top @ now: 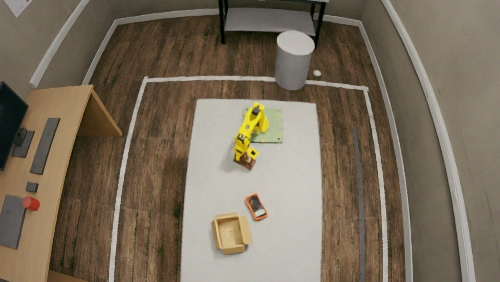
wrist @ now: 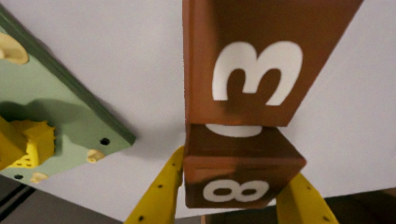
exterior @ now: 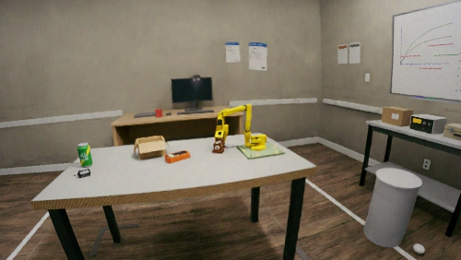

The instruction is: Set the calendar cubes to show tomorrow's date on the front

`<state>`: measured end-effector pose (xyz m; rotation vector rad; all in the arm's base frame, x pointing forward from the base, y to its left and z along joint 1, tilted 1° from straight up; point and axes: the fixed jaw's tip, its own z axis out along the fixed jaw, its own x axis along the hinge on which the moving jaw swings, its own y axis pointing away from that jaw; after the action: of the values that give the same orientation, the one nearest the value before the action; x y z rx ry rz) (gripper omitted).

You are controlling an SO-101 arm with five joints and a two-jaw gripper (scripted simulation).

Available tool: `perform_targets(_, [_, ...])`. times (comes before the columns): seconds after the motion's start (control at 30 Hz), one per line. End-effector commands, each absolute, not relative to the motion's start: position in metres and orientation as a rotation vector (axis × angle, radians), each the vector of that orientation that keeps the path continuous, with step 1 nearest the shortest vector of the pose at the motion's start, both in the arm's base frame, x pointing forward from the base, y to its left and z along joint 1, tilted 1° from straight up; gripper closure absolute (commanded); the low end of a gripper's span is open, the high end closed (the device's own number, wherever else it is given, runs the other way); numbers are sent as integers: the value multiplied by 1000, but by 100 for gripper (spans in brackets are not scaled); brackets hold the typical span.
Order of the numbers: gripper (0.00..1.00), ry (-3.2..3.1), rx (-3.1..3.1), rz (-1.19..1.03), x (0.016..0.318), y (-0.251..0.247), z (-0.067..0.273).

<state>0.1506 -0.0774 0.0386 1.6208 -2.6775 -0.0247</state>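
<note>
Fingers clamped on a brown cube (wrist: 240, 165), one yellow finger (wrist: 160, 195) on each flank; grip firm. Face nearest the wrist camera marked 8; top face marked with a partly hidden white digit, not readable. Directly beyond, and touching or very nearly touching, a taller brown piece (wrist: 260, 55) marked 3; not possible to tell from the wrist view whether second cube or part of the calendar.

Location: held cube at the arm's tip (top: 246, 159), just in front of the green base plate (top: 272, 135), low over the white worktop (top: 290, 240). Lifted or resting: cannot tell. Tray itself not clearly distinguishable in any view.

Judged step: turning or reseating the gripped cube so the required digit faces the robot.

Recommended practice:
- Lift fully above the neighbouring piece before any rotation, to avoid dragging it.
- Rotate about one axis at a time; confirm digit upright, not inverted.
- Lower squarely, faces parallel to the neighbour, and release only once seated flat.

Unrelated: orange device (top: 256, 206) and open cardboard box (top: 231, 232), both well apart from the arm.
</note>
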Motion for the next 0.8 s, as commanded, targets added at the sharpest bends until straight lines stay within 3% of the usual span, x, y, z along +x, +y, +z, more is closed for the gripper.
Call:
perform_targets(0.0, [100,-2699,1612,6,153,-79,48])
perform_targets(0.77, [100,-2699,1612,6,151,-79,72])
